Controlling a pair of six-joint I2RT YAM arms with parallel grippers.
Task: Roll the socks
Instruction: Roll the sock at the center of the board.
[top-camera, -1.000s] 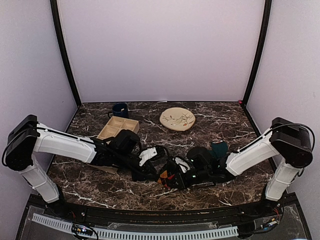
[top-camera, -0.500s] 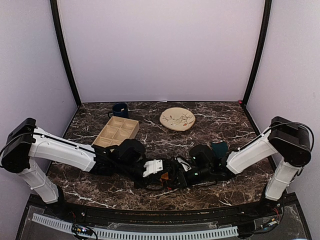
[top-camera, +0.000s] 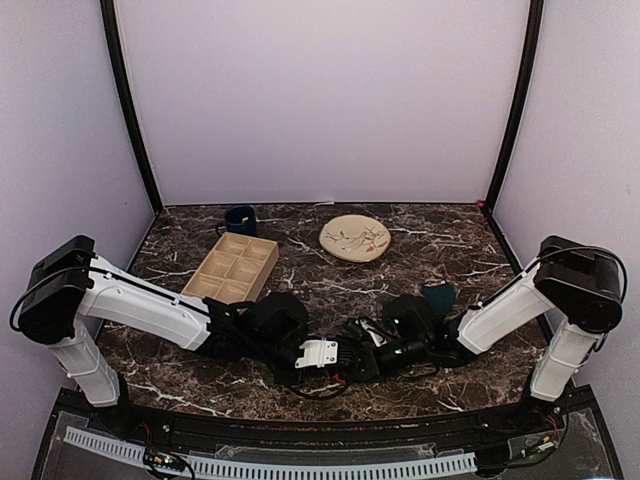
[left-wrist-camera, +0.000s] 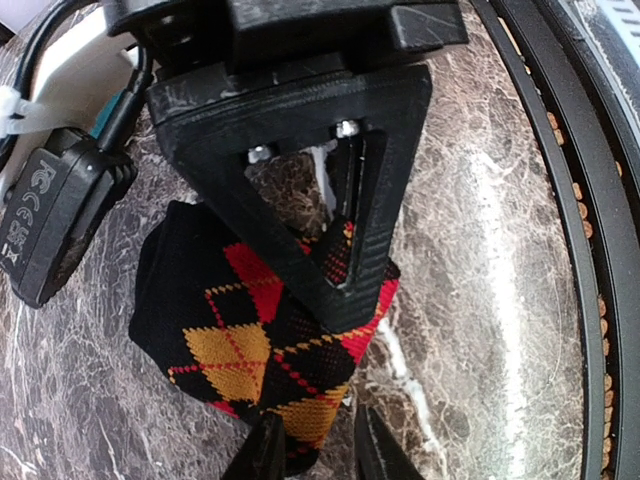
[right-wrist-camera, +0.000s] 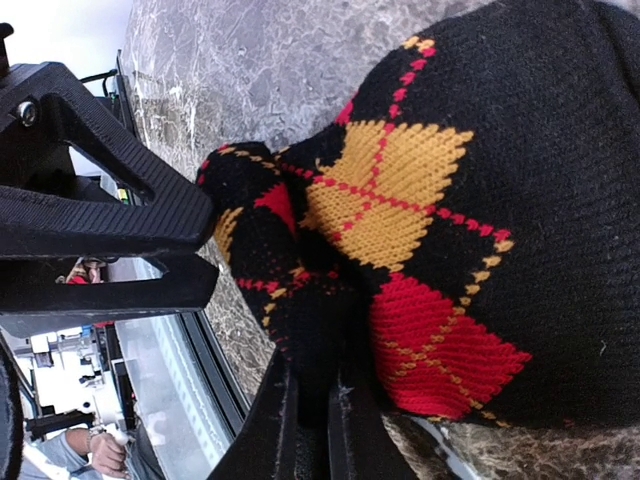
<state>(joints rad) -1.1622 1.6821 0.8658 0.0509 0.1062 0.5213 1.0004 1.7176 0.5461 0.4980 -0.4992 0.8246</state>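
Arms counted: two, a left arm (top-camera: 150, 305) and a right arm (top-camera: 500, 310). Grippers counted: two, the left gripper (left-wrist-camera: 318, 455) and the right gripper (right-wrist-camera: 310, 420).

Socks: one black argyle sock bundle (left-wrist-camera: 240, 330) is recorded; how many socks are folded into it cannot be told. One teal-green sock (top-camera: 437, 295) is noted, partly hidden.

Mugs: one dark blue mug (top-camera: 240, 219). Plates: one round plate (top-camera: 355, 238). Trays: one wooden tray (top-camera: 232, 268), with six compartments counted. Tables: one marble table (top-camera: 450, 240).
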